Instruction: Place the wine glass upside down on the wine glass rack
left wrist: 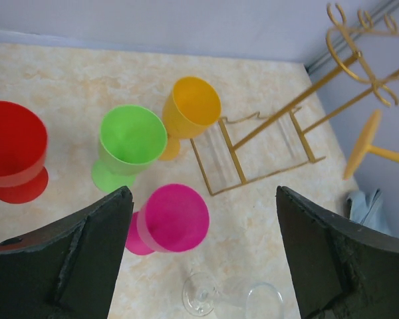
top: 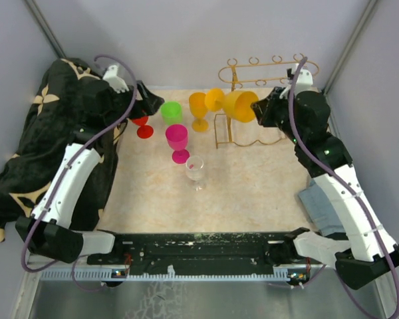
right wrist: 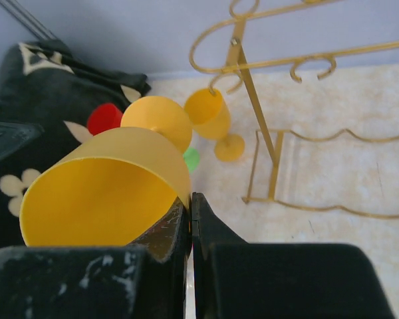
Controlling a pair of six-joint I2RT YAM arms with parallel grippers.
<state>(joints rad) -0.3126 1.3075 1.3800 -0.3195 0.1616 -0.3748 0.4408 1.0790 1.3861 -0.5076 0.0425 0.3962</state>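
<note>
A yellow wine glass [top: 239, 105] hangs tilted on its side just left of the gold wire wine glass rack [top: 233, 83], with its foot pointing left. My right gripper [top: 259, 110] is shut on its rim. In the right wrist view the gripper [right wrist: 191, 199] has one finger inside the yellow cup [right wrist: 106, 189] and one outside, and the rack [right wrist: 249, 86] stands beyond to the right. My left gripper [top: 148, 105] hovers open at the back left, holding nothing. In its wrist view the left gripper [left wrist: 203, 196] hangs wide over the pink glass [left wrist: 175, 218].
Standing on the table are a red glass [top: 143, 126], a green glass [top: 171, 111], a second yellow glass [top: 198, 106], a pink glass [top: 177, 139] and a clear glass [top: 196, 169]. A black patterned cloth [top: 40, 146] lies along the left side. A grey cloth [top: 312, 199] lies at the right.
</note>
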